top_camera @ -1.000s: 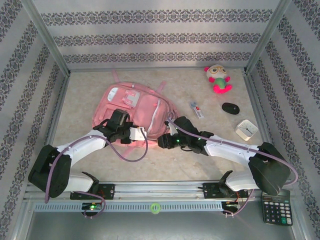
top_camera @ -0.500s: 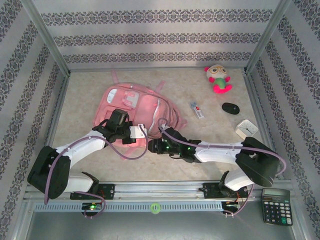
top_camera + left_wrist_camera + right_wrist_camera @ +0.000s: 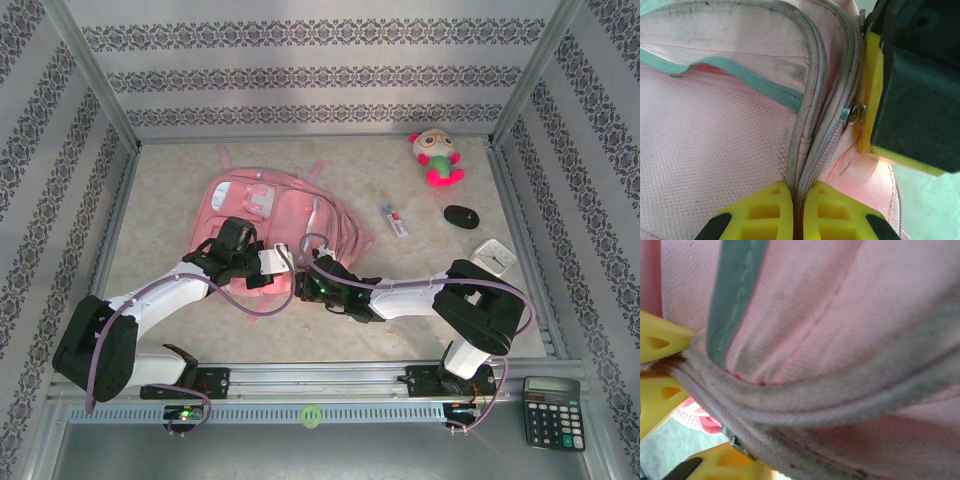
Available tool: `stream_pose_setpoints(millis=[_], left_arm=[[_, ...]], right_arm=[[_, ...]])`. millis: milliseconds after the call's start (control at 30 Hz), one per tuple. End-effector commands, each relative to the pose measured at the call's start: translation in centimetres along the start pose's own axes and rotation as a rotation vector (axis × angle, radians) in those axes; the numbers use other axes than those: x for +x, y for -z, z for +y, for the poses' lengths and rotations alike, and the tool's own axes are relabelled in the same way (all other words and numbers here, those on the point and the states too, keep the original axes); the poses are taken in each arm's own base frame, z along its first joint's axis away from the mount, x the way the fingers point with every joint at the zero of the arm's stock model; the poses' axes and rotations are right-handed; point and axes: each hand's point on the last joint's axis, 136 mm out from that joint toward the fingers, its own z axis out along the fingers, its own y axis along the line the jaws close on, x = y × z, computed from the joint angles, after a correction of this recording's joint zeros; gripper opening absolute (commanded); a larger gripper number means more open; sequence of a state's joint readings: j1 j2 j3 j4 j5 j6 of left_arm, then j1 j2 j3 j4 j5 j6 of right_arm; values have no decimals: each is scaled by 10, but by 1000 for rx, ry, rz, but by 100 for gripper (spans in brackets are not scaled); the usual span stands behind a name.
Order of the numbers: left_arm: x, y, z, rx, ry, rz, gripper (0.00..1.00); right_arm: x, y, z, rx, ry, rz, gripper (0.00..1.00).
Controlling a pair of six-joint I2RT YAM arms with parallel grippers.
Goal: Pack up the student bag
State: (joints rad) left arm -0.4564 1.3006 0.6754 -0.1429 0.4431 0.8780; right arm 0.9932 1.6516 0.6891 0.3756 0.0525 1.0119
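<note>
A pink student bag (image 3: 270,212) is lying flat on the marbled bench (image 3: 180,205), with both arms reaching in to its near edge. The left hand (image 3: 797,210) is pinching shut on the bag's grey-white piped seam, its yellow fingertips pressing together with the trim between them. The right hand (image 3: 308,270) is sitting just beside it at the bag's near right corner, one yellow finger (image 3: 874,95) touching the fabric beside the metal zip pull (image 3: 852,114); whether its jaws are wide or narrow cannot be told. Right of the bag, well apart from it, a plush toy (image 3: 436,157), a black mouse (image 3: 461,216) and a white clock (image 3: 493,259) are resting on the bench.
</note>
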Motion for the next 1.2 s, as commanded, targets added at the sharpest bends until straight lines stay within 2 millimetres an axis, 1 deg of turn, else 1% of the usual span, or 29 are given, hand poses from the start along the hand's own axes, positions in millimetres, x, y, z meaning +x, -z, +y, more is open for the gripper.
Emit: stream_pose_setpoints(millis=[0, 133, 233, 367, 400, 500, 567, 667, 833, 900, 1000, 1100, 1167], left_arm=[[-8, 5, -12, 48, 42, -45, 1], [9, 5, -9, 27, 19, 41, 0], [20, 6, -5, 7, 5, 95, 0], [30, 7, -1, 0, -7, 149, 0], [31, 8, 1, -4, -7, 153, 0], [25, 9, 0, 6, -1, 129, 0], [24, 9, -1, 8, 5, 120, 0], [29, 10, -3, 15, 1, 145, 0], [33, 18, -4, 6, -15, 160, 0], [37, 19, -5, 12, -21, 181, 0], [40, 21, -6, 22, -31, 207, 0], [44, 26, -8, 34, -51, 239, 0], [40, 31, -8, 30, -51, 233, 7]], right_arm=[[-26, 8, 12, -9, -20, -112, 14], [-25, 30, -9, 78, -5, -94, 1], [-21, 42, -27, 135, 19, -22, 0], [-16, 50, -45, 116, 3, 65, 0], [-15, 52, -46, 100, 1, 90, 0], [-11, 54, -36, 30, 32, 158, 0], [-11, 54, -34, 22, 45, 179, 0], [-20, 58, -44, 46, 22, 153, 0], [-41, 79, -72, 90, -1, 112, 0], [-46, 87, -76, 88, 15, 106, 0], [-49, 96, -74, 60, 44, 116, 0], [-46, 98, -62, 0, 80, 142, 0], [-39, 96, -52, -30, 116, 168, 0]])
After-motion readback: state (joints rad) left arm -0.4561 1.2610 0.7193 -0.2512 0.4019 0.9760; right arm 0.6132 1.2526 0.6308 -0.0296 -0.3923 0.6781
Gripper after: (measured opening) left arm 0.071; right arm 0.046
